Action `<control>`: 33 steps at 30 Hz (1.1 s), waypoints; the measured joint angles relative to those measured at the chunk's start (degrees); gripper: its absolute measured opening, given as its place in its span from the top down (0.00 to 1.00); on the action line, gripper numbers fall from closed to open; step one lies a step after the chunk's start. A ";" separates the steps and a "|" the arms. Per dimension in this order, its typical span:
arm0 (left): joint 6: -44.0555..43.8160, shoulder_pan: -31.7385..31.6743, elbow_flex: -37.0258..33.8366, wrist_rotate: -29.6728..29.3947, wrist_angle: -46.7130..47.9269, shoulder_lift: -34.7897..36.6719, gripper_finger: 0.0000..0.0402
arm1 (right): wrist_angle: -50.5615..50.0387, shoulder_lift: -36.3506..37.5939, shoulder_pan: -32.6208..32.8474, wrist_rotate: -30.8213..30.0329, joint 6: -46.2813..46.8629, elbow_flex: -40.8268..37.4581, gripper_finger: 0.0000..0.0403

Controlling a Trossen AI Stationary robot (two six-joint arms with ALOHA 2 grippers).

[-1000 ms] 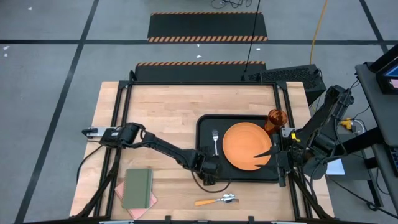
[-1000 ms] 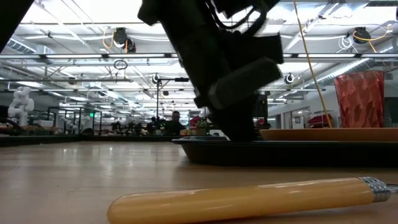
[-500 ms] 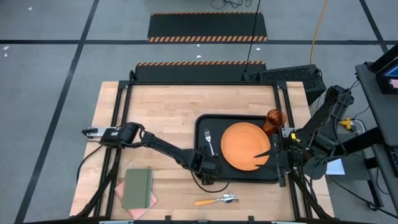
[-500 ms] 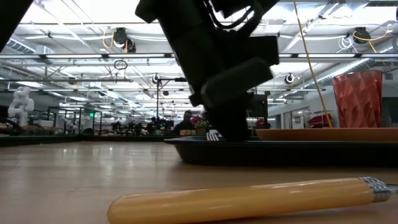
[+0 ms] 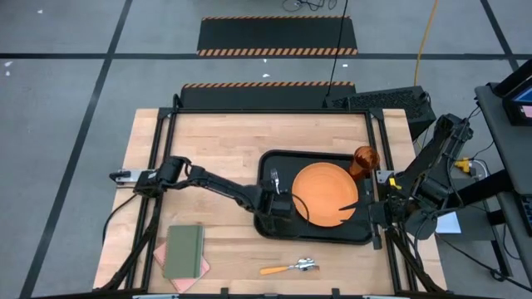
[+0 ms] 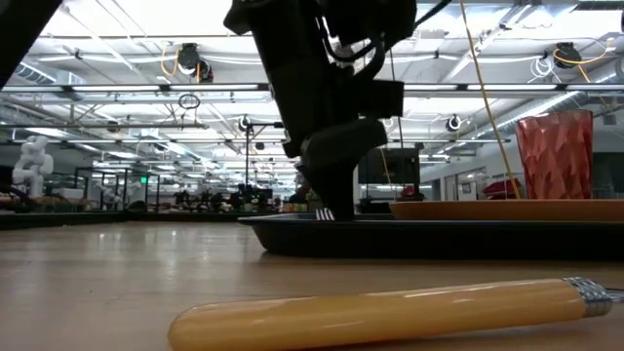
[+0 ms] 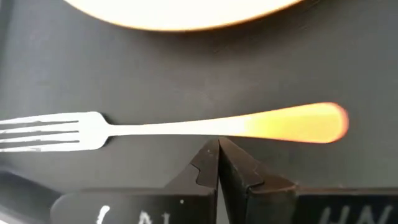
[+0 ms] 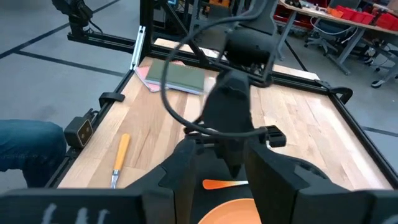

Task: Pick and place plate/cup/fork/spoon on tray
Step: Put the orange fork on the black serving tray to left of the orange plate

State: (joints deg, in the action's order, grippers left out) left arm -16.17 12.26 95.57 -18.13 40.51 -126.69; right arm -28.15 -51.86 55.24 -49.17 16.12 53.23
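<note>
The black tray [image 5: 274, 230] lies right of the table's middle. On it are the orange plate [image 5: 326, 195] and, left of the plate, the fork [image 5: 274, 178], which shows flat on the tray floor in the left wrist view [image 7: 186, 127]. The amber cup [image 5: 363, 160] stands at the tray's far right corner. The spoon [image 5: 287, 267] lies on the wood near the front edge. My left gripper [image 5: 281, 203] is shut, pointing down beside the fork. My right gripper [image 5: 359, 198] is open over the plate's right rim. My left gripper comes from above, pointing down, and its shut fingertips [image 7: 218, 149] stand right against the middle of the fork's shaft [image 7: 211, 129], across it. The fork lies flat on the tray. I cannot tell whether the fingertips touch the fork or the tray floor.
A green notebook [image 5: 183, 251] on pink cloth lies at the near left of the table. The spoon's orange handle [image 6: 390, 312] lies close in front of the low camera. Bare wood lies left of and beyond the tray.
My left gripper has gone from the tray's near left corner toward the far edge, to over the tray's left part beside the fork, staying shut. The tray with plate and cup has slid a little toward the table's left, and the fork has shifted left and far.
</note>
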 joint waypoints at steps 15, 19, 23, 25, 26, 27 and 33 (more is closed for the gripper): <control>0.68 -3.87 0.00 0.33 2.62 0.00 0.99 | -0.89 -0.02 0.00 0.00 1.42 0.00 0.68; 1.21 -3.99 0.02 0.35 3.63 0.00 0.97 | -1.03 -0.02 0.00 0.00 1.20 0.00 0.68; 2.90 -4.51 0.04 0.59 3.83 0.01 0.97 | -1.53 -0.02 0.00 0.00 0.65 0.00 0.68; 3.06 -4.94 0.04 1.63 3.82 0.01 0.98 | -1.92 -0.02 0.00 0.00 0.68 0.00 0.68; 2.91 -5.15 0.04 1.99 3.74 0.00 0.99 | -2.02 -0.02 0.00 0.00 0.74 0.00 0.68; 2.51 -5.30 0.04 2.25 3.53 -0.06 0.99 | -2.04 -0.02 0.00 0.00 0.76 0.00 0.68; 2.48 -5.45 0.11 1.82 2.71 -0.26 0.97 | -1.98 -0.04 0.00 0.00 2.64 0.00 0.68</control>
State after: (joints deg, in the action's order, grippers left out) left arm -13.70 6.81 95.68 -16.31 43.22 -126.95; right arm -30.13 -51.90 55.24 -49.17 18.76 53.23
